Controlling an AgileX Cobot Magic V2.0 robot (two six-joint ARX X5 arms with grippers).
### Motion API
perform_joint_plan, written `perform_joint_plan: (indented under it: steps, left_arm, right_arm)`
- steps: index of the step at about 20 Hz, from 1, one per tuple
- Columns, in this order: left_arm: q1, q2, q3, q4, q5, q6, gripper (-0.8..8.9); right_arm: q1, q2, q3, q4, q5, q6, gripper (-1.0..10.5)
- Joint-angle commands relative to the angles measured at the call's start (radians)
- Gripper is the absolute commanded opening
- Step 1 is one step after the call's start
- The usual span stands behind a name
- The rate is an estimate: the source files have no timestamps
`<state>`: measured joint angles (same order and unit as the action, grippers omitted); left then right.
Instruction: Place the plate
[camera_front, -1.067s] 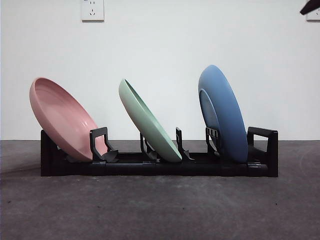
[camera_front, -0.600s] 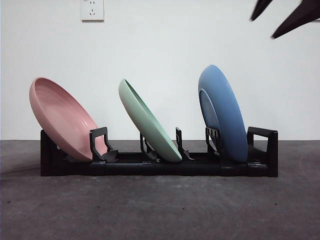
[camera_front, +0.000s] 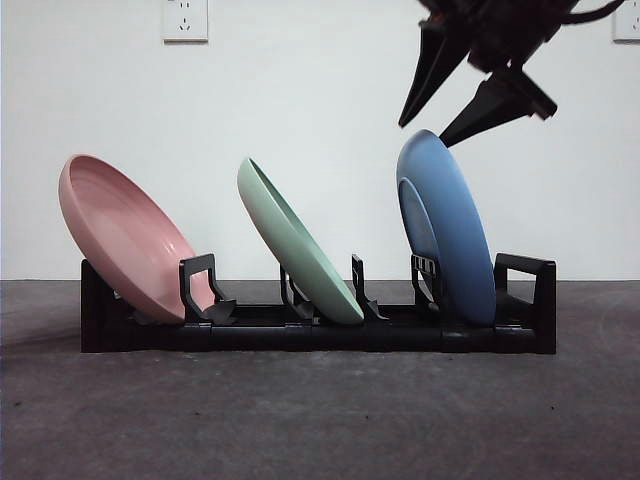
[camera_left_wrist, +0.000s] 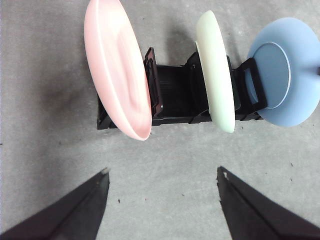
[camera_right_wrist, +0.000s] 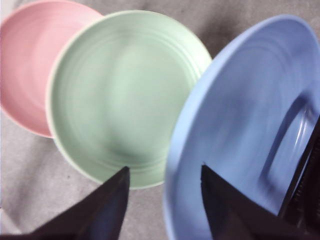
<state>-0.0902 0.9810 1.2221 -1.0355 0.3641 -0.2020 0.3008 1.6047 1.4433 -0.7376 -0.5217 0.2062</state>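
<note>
A black rack (camera_front: 320, 335) on the grey table holds three tilted plates: a pink plate (camera_front: 120, 235) at the left, a green plate (camera_front: 295, 245) in the middle and a blue plate (camera_front: 450, 225) at the right. My right gripper (camera_front: 422, 135) hangs open at the top rim of the blue plate. In the right wrist view its jaws (camera_right_wrist: 165, 170) stand either side of the blue plate's rim (camera_right_wrist: 240, 125), without closing on it. My left gripper (camera_left_wrist: 162, 171) is open and holds nothing, high above the table in front of the rack (camera_left_wrist: 175, 95).
A white wall with a power socket (camera_front: 185, 20) stands close behind the rack. Bare grey table (camera_front: 320, 420) stretches in front of the rack and to both sides of it.
The right arm has come down from the top right corner to the top rim of the blue plate. The plates and rack have not moved.
</note>
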Motion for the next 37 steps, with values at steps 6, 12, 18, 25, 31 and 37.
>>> perform_joint_plan:
  steps: [6, 12, 18, 25, 31, 37]
  left_arm:
    - [-0.004, 0.006, 0.023, 0.012, 0.003, 0.011, 3.44]
    - [-0.004, 0.006, 0.023, 0.012, 0.003, 0.011, 3.44]
    - [-0.004, 0.006, 0.023, 0.011, 0.003, 0.011, 3.44]
    - [-0.004, 0.006, 0.023, 0.011, 0.003, 0.011, 3.44]
    - [-0.004, 0.006, 0.023, 0.018, 0.003, 0.012, 3.44]
    - [-0.004, 0.006, 0.023, 0.031, 0.003, 0.011, 3.44]
  right_arm:
    - [0.005, 0.031, 0.049, -0.024, -0.007, -0.011, 0.1]
    - [0.005, -0.039, 0.257, -0.226, -0.138, -0.019, 0.1]
    - [0.040, -0.243, 0.207, -0.292, -0.193, -0.116, 0.1]
    - [0.307, -0.582, -0.213, -0.120, -0.013, -0.129, 0.1]
    - [0.768, -0.596, -0.352, -0.071, 0.399, -0.155, 0.1]
    - [1.001, -0.383, -0.355, -0.070, 0.601, -0.162, 0.1]
